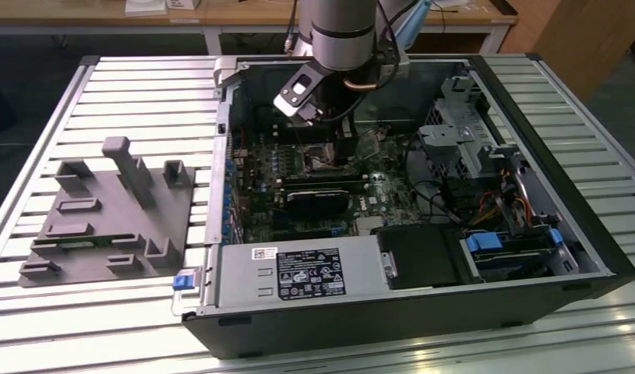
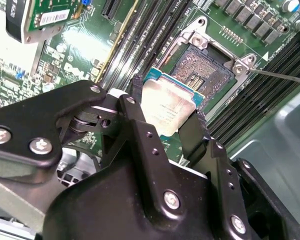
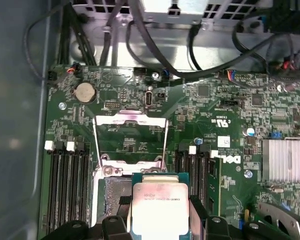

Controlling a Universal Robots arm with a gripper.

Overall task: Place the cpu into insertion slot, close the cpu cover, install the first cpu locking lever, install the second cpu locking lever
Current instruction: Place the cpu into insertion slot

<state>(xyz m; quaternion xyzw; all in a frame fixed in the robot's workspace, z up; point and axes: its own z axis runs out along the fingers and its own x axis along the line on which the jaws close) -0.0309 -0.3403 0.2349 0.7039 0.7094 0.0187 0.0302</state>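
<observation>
The small flat square cpu with a pale silvery-grey metal top is pinched by two opposite edges between the black fingers of the gripper. It hangs partly over the square insertion slot, which has a dark centre and a silvery metal rim. The cpu covers one side of the slot and the rest of the contact field lies bare. Whether chip and slot touch I cannot tell.

The thin silvery square cpu cover with its cut-out middle stands swung up off the slot, just beyond it. A thin silvery wire lever juts free beside one corner of the slot. Long black memory slots run along both sides of the slot on the green motherboard.

In the exterior view the gripper reaches down into the open black computer case, at about 12 o'clock of the board. A silvery-grey power supply box sits at 6 o'clock inside the case. At 9 o'clock of the case, a grey moulded fixture block rests on the slatted metal table.
</observation>
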